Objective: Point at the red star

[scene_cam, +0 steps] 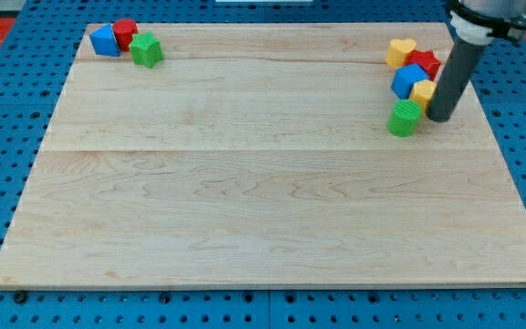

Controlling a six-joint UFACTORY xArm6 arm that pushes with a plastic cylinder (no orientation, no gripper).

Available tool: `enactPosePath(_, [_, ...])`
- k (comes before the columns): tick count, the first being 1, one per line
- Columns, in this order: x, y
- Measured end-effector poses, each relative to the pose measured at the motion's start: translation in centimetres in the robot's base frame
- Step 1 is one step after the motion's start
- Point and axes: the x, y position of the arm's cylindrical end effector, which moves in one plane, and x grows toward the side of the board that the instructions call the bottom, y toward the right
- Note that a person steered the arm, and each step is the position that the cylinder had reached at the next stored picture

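The red star [426, 63] lies near the view's top right, in a cluster with a yellow heart [401, 51] above-left of it, a blue block [408, 80] below-left, a yellow block [422, 92] and a green block [405, 119] at the bottom. My tip [441, 118] rests on the board just right of the green block and below the yellow block, a short way below the red star. The rod partly hides the yellow block's right side.
At the view's top left sit a blue block [104, 41], a red block [124, 33] and a green block [146, 50], close together. The wooden board [263, 201] lies on a blue perforated table.
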Motion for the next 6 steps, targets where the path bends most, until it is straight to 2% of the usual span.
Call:
enactPosePath(1, [-2.8,0.0])
enactPosePath(2, [-1.5,0.0])
enactPosePath(3, [-2.1,3.5])
enactPosePath(4, [-5.2,4.8])
enactPosePath(6, [-12.1,-0.3])
